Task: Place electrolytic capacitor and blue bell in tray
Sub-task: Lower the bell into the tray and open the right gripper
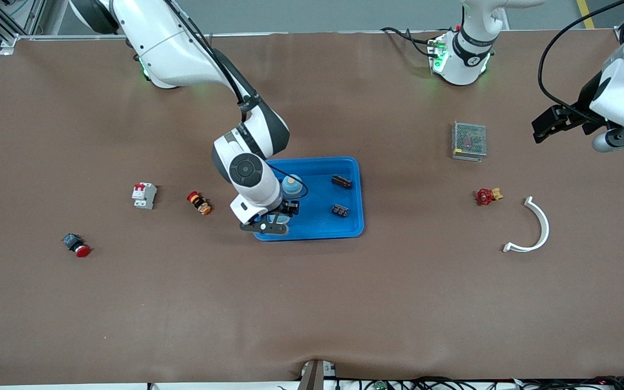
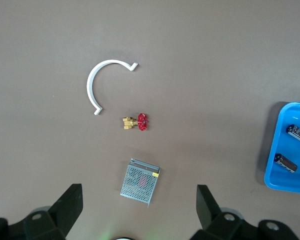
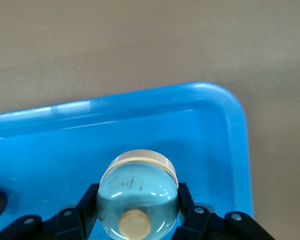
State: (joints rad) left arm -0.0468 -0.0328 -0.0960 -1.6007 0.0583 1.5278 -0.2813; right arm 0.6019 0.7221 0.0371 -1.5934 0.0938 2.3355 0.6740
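Right hand (image 3: 137, 220) grips the bell (image 3: 137, 197) over the tray (image 1: 352, 206) corner; lower, then release. Left hand (image 2: 140, 210) waits, spread wide and empty, above the counter (image 1: 312, 303).

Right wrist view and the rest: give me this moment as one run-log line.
right gripper: jaws shut on blue bell, over tray | second bell, two capacitors in tray | left gripper: open, waiting
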